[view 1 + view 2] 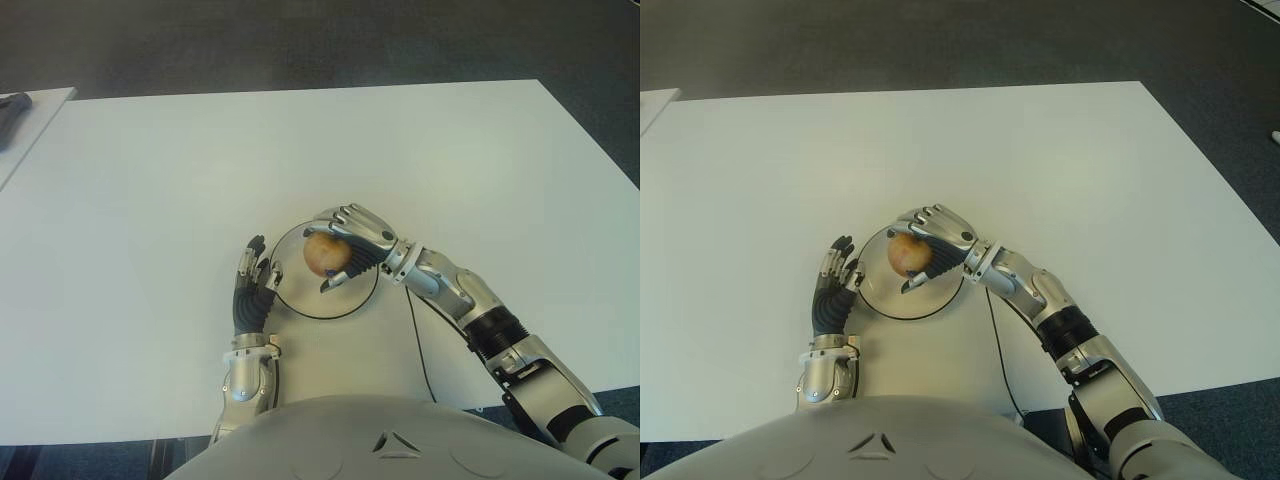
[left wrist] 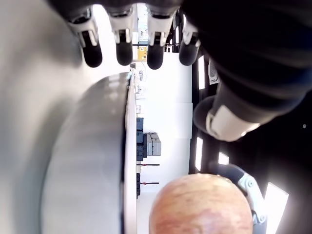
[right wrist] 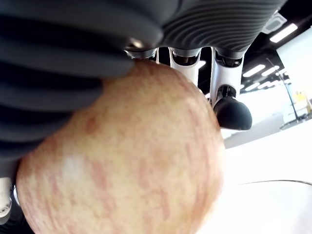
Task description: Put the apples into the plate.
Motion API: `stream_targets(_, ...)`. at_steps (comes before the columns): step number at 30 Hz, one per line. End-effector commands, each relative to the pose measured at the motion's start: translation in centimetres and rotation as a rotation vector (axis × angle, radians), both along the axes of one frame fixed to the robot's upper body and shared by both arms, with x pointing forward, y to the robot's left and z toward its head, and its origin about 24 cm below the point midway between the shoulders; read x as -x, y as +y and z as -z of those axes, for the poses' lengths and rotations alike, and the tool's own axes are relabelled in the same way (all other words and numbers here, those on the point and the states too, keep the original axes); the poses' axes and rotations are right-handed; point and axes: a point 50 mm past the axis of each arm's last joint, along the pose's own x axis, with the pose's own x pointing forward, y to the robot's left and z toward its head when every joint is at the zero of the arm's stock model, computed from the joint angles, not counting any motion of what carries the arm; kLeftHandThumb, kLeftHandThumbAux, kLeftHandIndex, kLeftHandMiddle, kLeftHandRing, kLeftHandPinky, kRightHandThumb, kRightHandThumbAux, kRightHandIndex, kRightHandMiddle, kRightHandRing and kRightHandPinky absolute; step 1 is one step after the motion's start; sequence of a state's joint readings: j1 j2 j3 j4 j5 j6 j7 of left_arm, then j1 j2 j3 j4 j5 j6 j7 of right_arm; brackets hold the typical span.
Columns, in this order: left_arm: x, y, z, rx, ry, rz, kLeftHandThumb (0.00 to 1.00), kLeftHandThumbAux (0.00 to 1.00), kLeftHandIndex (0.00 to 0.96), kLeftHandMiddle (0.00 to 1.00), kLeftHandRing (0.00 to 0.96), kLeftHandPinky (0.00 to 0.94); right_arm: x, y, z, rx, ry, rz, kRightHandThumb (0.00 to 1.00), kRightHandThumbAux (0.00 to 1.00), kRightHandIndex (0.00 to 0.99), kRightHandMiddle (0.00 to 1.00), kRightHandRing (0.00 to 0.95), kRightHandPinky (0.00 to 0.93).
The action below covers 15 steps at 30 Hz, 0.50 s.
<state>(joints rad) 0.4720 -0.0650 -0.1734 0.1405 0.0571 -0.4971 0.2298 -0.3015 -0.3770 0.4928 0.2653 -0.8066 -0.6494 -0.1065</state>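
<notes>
The right robot hand is seen reached in from the right, forearm angled across the worktop toward the centre. Its fingers are curled over the top of the apple, with the thumb closed in from below; the fruit is pressed against the ribbed palm in the right wrist view, so a closed grasp is recorded. The right elbow is bent near the worktop's near edge.

The left robot hand is shown just left of the plate, forearm pointing straight forward from the torso. Its fingers are extended and relaxed, tips apart, nothing held.
</notes>
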Motion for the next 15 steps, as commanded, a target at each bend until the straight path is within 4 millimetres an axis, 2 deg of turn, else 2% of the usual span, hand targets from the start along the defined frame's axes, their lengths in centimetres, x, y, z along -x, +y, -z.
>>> stream_targets(1, 2.34, -1.62, 3.86, 0.076, 0.275, -0.046, 0.297, 0.626, 0.109, 0.119, 0.131, 0.164, -0.12, -0.31, -0.3, 0.011, 0.004, 0.013, 0.311, 0.504, 0.18, 0.146, 0.095, 0.057)
stream_targets(6, 2.36, -1.62, 3.88, 0.078, 0.271, -0.043, 0.306, 0.633, 0.101, 0.126, 0.138, 0.173, 0.01, -0.48, -0.53, 0.061, -0.001, -0.004, 0.257, 0.459, 0.093, 0.054, 0.021, 0.009)
stream_targets(8, 2.36, -1.62, 3.88, 0.078, 0.269, -0.042, 0.309, 0.625, 0.105, 0.127, 0.135, 0.178, 0.09, -0.59, -0.67, 0.085, -0.003, -0.011, 0.22, 0.396, 0.038, 0.022, 0.008, 0.003)
stream_targets(15, 2.4, -1.62, 3.94, 0.076, 0.285, -0.042, 0.311, 0.609, 0.107, 0.117, 0.126, 0.182, 0.2, -0.8, -0.85, 0.176, 0.02, -0.023, 0.172, 0.262, 0.003, 0.001, 0.0, 0.0)
